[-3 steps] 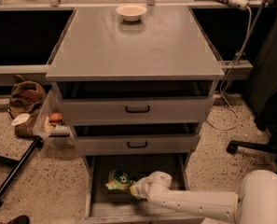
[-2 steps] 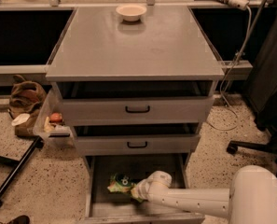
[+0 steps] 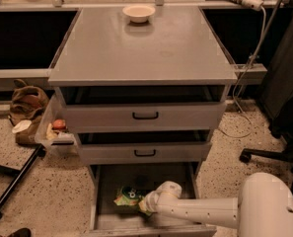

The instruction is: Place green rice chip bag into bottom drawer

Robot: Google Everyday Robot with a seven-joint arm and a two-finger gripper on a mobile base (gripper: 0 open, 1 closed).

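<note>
The green rice chip bag lies on the grey floor of the bottom drawer, which is pulled out at the foot of the grey cabinet. My gripper is down inside this drawer at the bag's right edge, at the end of my white arm, which reaches in from the lower right. The gripper covers the bag's right end. I cannot tell whether it is touching or holding the bag.
The two upper drawers with black handles are slightly open above. A pale bowl sits at the back of the cabinet top. A clear bin with snacks stands on the left side, near a brown bag. A chair base is on the right.
My arm's large white link has shifted a little to the left. The gripper and the bag stay at about the same place in the bottom drawer.
</note>
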